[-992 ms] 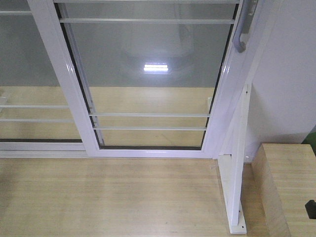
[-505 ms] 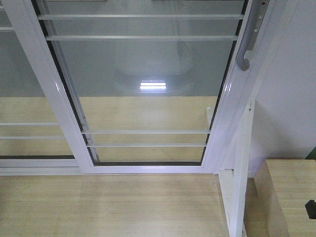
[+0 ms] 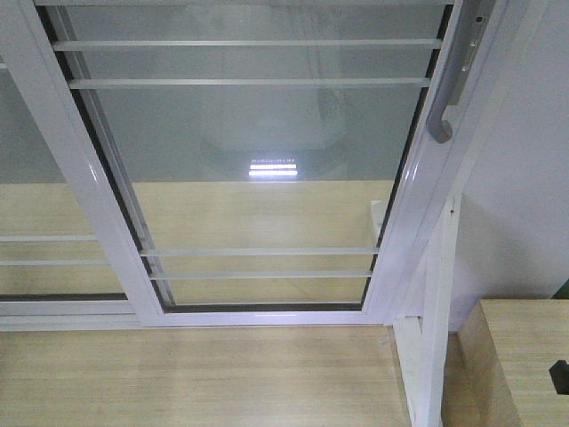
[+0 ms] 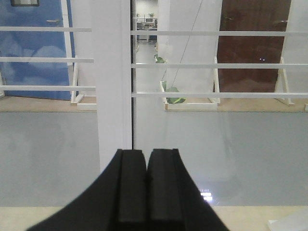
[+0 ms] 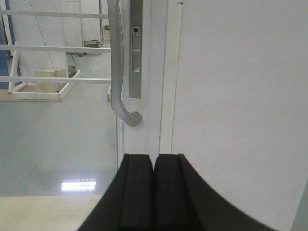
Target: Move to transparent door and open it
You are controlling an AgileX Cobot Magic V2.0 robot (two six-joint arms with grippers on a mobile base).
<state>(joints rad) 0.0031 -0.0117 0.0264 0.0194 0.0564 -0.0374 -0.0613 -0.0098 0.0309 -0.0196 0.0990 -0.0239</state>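
Flat, even indoor light; no hard shadows. Glare: striped white lamp reflection (image 3: pixel 274 168) on tall white-framed glass sliding door (image 3: pixel 267 124), repeated low in both wrist views. Front view slightly soft; frame lines splay toward edges. Glossy frame carries sheen.

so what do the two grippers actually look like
Left gripper and right gripper look alike: matte black, each with two flat, blocky fingers on a body that flares out in smooth curves. No cables, markings or labels show.
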